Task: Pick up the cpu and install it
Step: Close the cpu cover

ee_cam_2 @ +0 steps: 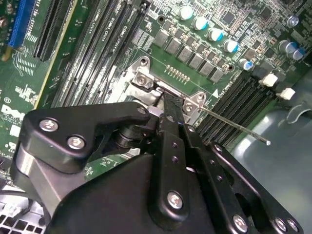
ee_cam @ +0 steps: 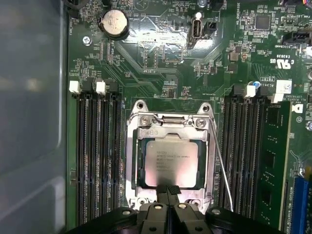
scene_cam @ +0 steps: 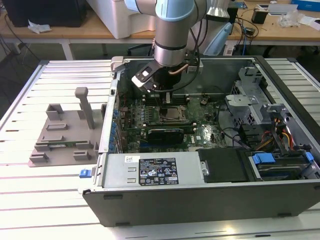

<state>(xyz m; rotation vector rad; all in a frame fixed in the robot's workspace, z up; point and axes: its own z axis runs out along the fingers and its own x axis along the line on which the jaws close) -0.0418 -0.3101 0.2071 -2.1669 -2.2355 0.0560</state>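
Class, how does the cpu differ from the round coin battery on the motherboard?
The cpu is square; the coin battery is round. The cpu looks larger than the battery. The cpu sits inside the metal socket frame; the battery lies well outside it. Both are silvery and lie flat.

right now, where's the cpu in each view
Exterior view: the cpu lies in the motherboard socket mid-case, just below the claw.
First wrist view: the silvery square inside the socket frame, next to the claw's tips.
Second wrist view: the claw blocks the socket's middle; I cannot tell the cpu there.
Shared landmark: the metal socket frame.
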